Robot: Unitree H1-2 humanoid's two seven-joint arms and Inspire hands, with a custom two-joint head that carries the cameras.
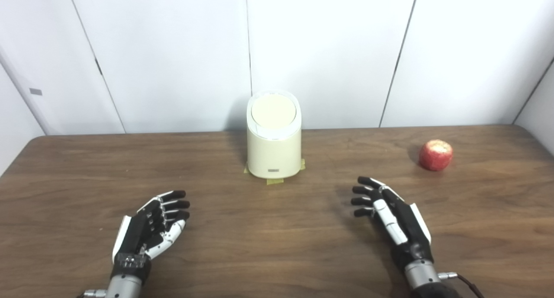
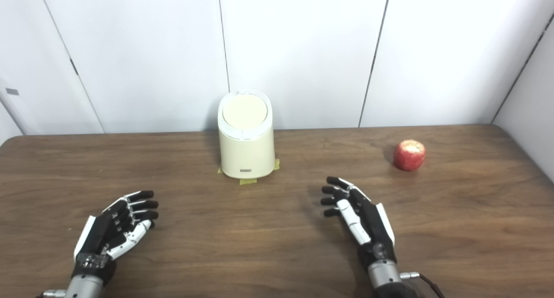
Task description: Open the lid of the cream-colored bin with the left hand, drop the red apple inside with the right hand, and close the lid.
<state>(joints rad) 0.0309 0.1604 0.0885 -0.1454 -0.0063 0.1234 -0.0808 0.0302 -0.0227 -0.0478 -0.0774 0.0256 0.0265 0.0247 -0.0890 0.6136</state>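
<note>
The cream-colored bin point(image 1: 274, 136) stands upright at the back middle of the wooden table point(image 1: 277, 246), its round lid point(image 1: 274, 110) shut. The red apple point(image 1: 435, 155) lies on the table to the right of the bin. My left hand point(image 1: 151, 229) is open and empty near the front left, well short of the bin. My right hand point(image 1: 389, 216) is open and empty at the front right, below and to the left of the apple, apart from it.
Yellow tape pieces point(image 1: 275, 181) mark the bin's base on the table. White wall panels point(image 1: 329, 51) stand close behind the table's far edge. Bare tabletop lies between the two hands and in front of the bin.
</note>
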